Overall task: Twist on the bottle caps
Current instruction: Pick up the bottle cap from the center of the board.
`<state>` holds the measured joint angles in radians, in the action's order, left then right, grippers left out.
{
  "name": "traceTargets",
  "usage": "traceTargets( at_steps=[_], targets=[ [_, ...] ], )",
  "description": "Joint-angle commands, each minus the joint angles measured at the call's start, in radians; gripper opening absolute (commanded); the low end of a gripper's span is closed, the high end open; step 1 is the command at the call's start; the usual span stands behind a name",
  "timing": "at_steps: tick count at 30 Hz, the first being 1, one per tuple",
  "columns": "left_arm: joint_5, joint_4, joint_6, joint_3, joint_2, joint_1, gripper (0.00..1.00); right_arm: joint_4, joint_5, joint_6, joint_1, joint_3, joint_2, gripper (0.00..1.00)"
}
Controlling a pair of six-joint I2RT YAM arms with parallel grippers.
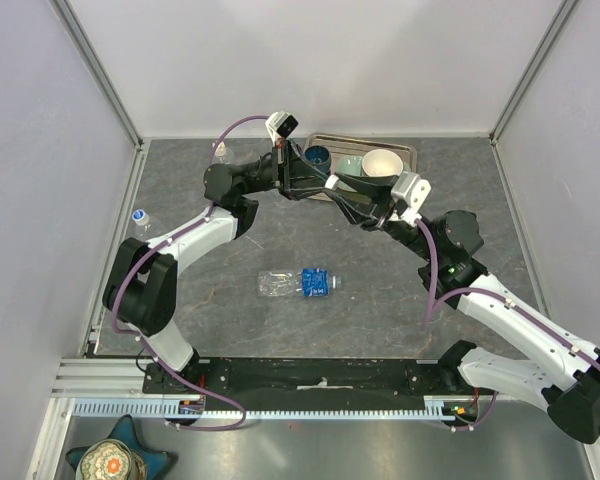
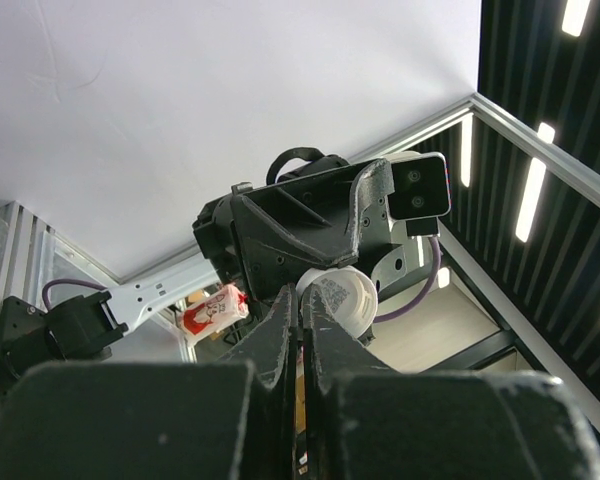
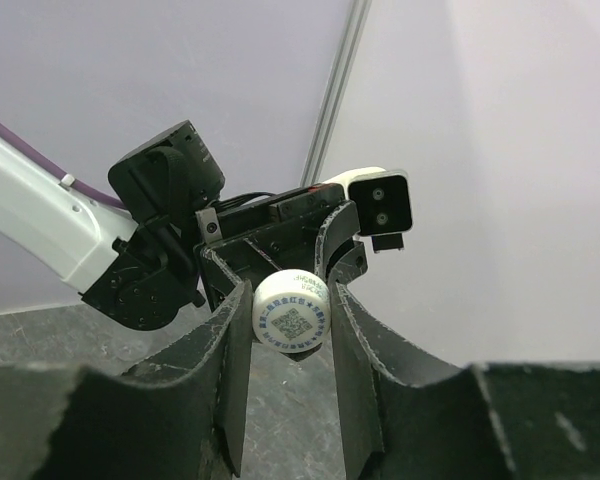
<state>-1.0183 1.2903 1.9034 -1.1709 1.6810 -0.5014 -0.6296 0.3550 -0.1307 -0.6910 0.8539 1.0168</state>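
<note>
A white bottle cap [image 3: 291, 311] with a printed code on top hangs in mid-air above the back of the table, between both grippers. My right gripper [image 3: 287, 295] is shut on its sides. My left gripper [image 2: 302, 300] comes from the opposite side with its jaws pressed together, pinching the rim of the cap [image 2: 348, 300]. From above, the left gripper [image 1: 318, 183] and right gripper [image 1: 340, 188] meet tip to tip. A clear bottle [image 1: 298, 283] with a blue label lies on its side mid-table. Two more small bottles stand at the left edge [image 1: 140, 218] and back left [image 1: 220, 150].
A metal tray [image 1: 408, 150] at the back, just behind the grippers, holds a dark blue cup [image 1: 317, 155], a pale cup [image 1: 350, 165] and a white-and-tan bowl [image 1: 383, 162]. Grey walls close off the left, back and right.
</note>
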Motion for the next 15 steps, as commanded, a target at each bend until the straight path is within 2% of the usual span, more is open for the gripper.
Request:
traceTargets(
  at_steps=[1, 9, 10, 13, 15],
  targets=[
    [0.021, 0.069, 0.016, 0.004, -0.02, -0.008, 0.02, -0.053, 0.012, 0.029, -0.002, 0.042, 0.008, 0.38],
    [0.034, 0.092, 0.037, 0.002, -0.02, -0.008, 0.02, -0.059, 0.002, 0.062, -0.002, 0.036, 0.016, 0.29],
    [0.034, 0.081, 0.031, 0.001, -0.02, -0.008, 0.05, -0.056, 0.001, 0.071, -0.001, 0.036, 0.017, 0.28],
    [-0.003, 0.017, -0.018, -0.006, -0.021, -0.003, 0.31, -0.019, -0.005, 0.071, -0.002, 0.046, 0.011, 0.25],
    [-0.055, -0.037, -0.085, -0.024, -0.024, 0.012, 0.41, 0.01, -0.011, 0.068, -0.002, 0.056, 0.002, 0.22]
  ],
)
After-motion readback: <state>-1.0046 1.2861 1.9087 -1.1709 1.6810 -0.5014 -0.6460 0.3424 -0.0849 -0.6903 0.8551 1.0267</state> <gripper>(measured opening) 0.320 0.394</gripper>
